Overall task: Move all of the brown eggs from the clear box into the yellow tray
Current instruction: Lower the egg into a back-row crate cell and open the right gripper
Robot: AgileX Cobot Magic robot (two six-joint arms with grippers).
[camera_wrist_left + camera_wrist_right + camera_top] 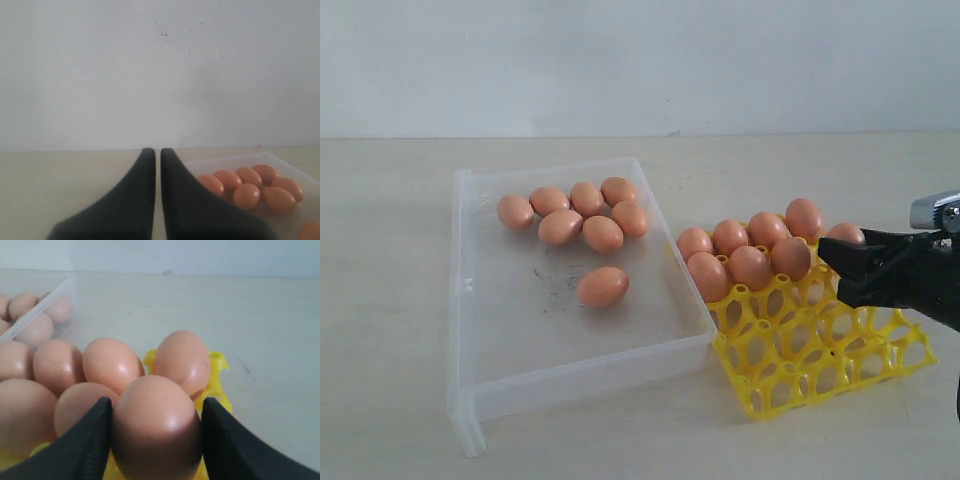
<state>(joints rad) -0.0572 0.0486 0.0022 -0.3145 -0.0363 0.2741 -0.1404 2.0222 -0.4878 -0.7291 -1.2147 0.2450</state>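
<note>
The clear box (470,330) lies on the left with several brown eggs (560,227) bunched at its far end and one alone (603,286) mid-floor. To its right is the yellow tray (820,360), its two back rows holding several eggs (750,266). My right gripper (835,268) reaches in from the right over the tray's far right corner. It is shut on a brown egg (157,430) that fills the gap between its black fingers (90,440), right beside the tray's other eggs. My left gripper (157,152) is shut and empty, off to one side of the box's eggs (247,195).
The tray's two front rows (790,340) are bare open cups. Its left side touches the box's right wall (680,270). A pale tabletop (400,200) surrounds both, with a white wall behind. The box floor shows dark scuffs (555,285).
</note>
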